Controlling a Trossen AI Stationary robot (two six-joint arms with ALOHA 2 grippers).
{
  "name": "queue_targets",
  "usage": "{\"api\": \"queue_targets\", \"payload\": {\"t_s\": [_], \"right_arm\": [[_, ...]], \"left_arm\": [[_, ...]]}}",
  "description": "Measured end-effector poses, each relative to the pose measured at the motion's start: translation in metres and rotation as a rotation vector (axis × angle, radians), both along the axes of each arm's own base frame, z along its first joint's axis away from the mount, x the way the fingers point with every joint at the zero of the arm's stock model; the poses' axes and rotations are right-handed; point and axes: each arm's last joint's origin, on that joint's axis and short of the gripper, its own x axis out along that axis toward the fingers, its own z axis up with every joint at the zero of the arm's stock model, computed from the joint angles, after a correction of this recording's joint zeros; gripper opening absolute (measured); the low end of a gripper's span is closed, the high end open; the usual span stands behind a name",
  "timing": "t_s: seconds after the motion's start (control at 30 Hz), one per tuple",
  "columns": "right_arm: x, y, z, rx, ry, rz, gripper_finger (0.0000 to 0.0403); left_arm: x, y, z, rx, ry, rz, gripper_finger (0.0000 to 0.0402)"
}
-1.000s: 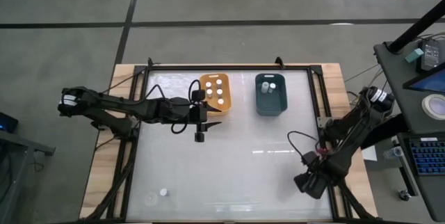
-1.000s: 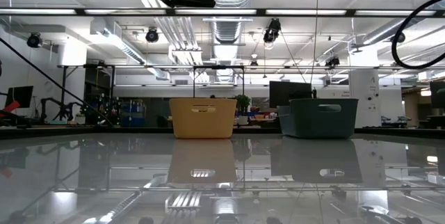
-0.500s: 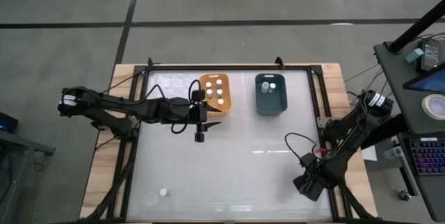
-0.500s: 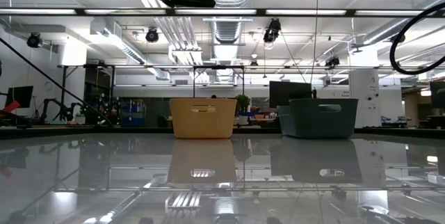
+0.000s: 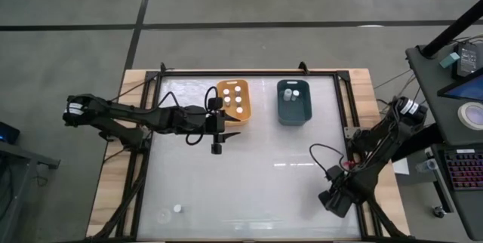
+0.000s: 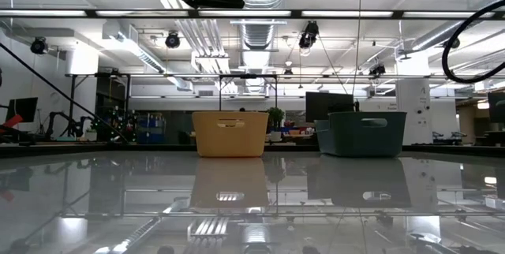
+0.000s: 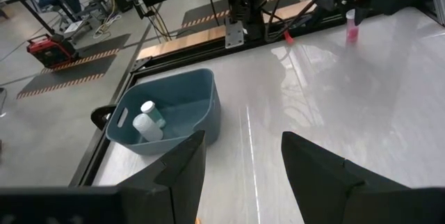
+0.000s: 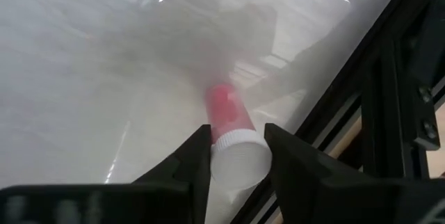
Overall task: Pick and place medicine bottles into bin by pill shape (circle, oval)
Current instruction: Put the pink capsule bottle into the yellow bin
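Note:
A pink medicine bottle [image 8: 224,109] with a white cap stands upright on the glass table by its right rail, also seen far off in the left wrist view [image 7: 352,28]. My right gripper [image 8: 238,156] comes down over it and is shut on it; in the high view the gripper [image 5: 334,200] hides it. My left gripper [image 7: 243,175] hangs open and empty above the table's middle, by the orange bin [image 5: 233,101]. Another white-capped bottle [image 5: 177,208] stands near the front left corner. My right gripper pinches the bottle's white cap [image 8: 222,156] between its two fingers, one on each side. The fingers come steeply from above, pointing down. The bottle stands upright, its pink body below the cap and its base on the glass.
The orange bin [image 6: 230,134] holds several white-capped bottles. The teal bin [image 5: 293,101] beside it holds two [image 7: 147,121]. Both stand at the table's far edge. A black frame rail [image 8: 348,113] runs right next to the held bottle. Bare glass lies between the bins and the front edge.

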Motion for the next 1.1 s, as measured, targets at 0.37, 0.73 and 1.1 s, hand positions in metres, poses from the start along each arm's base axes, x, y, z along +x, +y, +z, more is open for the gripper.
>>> {"api": "queue_targets", "payload": {"t_s": [0.37, 0.73, 1.1], "right_arm": [[0.014, -0.020, 0.025, -0.002, -0.189, -0.043, 0.0114], [0.048, -0.044, 0.051, -0.040, -0.389, 0.042, 0.0116], [0.084, -0.078, 0.078, -0.103, -0.527, 0.164, 0.0116]], "left_arm": [[-0.001, 0.000, -0.003, 0.003, 0.029, -0.001, 0.0173], [-0.003, 0.000, -0.008, 0.006, 0.081, 0.000, 0.0173], [-0.006, 0.000, -0.010, 0.008, 0.121, -0.001, 0.0173]]}}
